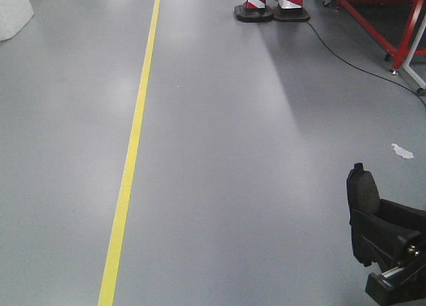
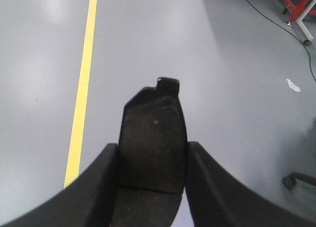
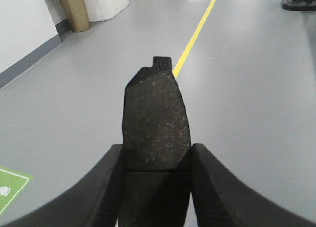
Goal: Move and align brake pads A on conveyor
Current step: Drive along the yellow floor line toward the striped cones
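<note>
- While both arms hang over bare floor, the left gripper (image 2: 150,187) is squeezed onto one brake pad (image 2: 153,138), which sticks out ahead between its fingers.
- The right gripper (image 3: 155,187) pinches a second brake pad (image 3: 155,123) the same way.
- I think both grips should stay tight until the conveyor comes up; no view shows it.
- The grey floor (image 1: 213,153) lies below, a yellow line (image 1: 133,146) ahead-left, striped cones (image 1: 271,3) and a red frame (image 1: 389,16) far ahead.

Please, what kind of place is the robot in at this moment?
Probably a factory or workshop hall: a smooth grey floor with a painted yellow line, red-and-white traffic cones, and a red metal frame with a cable beside it. No conveyor is in view.
</note>
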